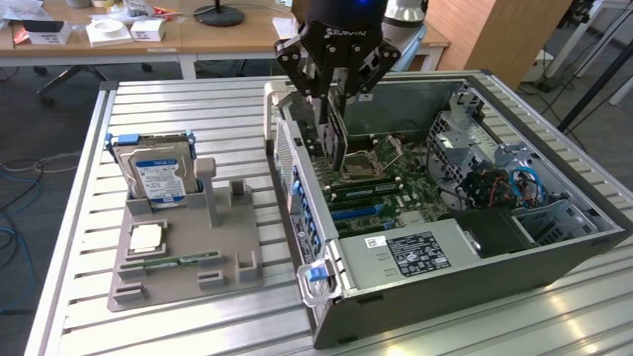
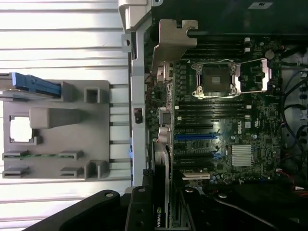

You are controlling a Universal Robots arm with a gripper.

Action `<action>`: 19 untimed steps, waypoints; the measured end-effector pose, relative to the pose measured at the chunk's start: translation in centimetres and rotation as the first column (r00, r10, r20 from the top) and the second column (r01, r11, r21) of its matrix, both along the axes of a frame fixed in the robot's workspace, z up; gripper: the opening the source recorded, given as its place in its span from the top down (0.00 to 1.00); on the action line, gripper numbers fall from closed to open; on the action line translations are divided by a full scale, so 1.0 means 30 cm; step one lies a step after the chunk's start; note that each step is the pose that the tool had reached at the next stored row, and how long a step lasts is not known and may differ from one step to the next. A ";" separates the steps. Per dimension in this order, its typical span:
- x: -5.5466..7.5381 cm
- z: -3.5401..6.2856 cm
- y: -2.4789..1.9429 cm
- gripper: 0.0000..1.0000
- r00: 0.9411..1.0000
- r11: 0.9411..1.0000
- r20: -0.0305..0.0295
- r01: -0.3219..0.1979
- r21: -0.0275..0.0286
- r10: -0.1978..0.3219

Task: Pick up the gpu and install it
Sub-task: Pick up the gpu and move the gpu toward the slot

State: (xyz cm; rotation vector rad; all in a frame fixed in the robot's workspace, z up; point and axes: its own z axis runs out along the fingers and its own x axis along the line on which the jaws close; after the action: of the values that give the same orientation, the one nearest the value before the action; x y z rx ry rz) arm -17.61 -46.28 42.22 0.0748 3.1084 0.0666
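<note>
the gpu [image 1: 339, 144], a thin dark card, hangs on edge above the motherboard [image 1: 381, 185] inside the case [image 1: 475, 278].

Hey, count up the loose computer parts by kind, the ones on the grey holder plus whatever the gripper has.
hard drive, on the grey holder: 1
CPU chip, on the holder: 1
RAM stick, on the holder: 1
gpu, in the gripper over the open case: 1
Total: 4

The gpu [image 1: 339, 148] is partly hidden by the gripper [image 1: 336, 104] clamped on it and cut off at the wrist view's edge. The drive [image 1: 156, 174] label cannot be read.
</note>
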 end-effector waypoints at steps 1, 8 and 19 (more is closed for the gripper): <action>0.011 0.000 0.000 0.74 1.000 1.000 0.000 0.000 0.000 0.000; 0.093 0.000 0.000 0.74 1.000 1.000 0.000 0.000 0.000 0.000; 0.287 0.000 0.000 0.74 1.000 1.000 0.000 0.000 0.000 0.000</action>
State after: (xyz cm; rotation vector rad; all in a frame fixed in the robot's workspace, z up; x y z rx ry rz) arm -9.00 -46.28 42.22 0.0747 3.1083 0.0667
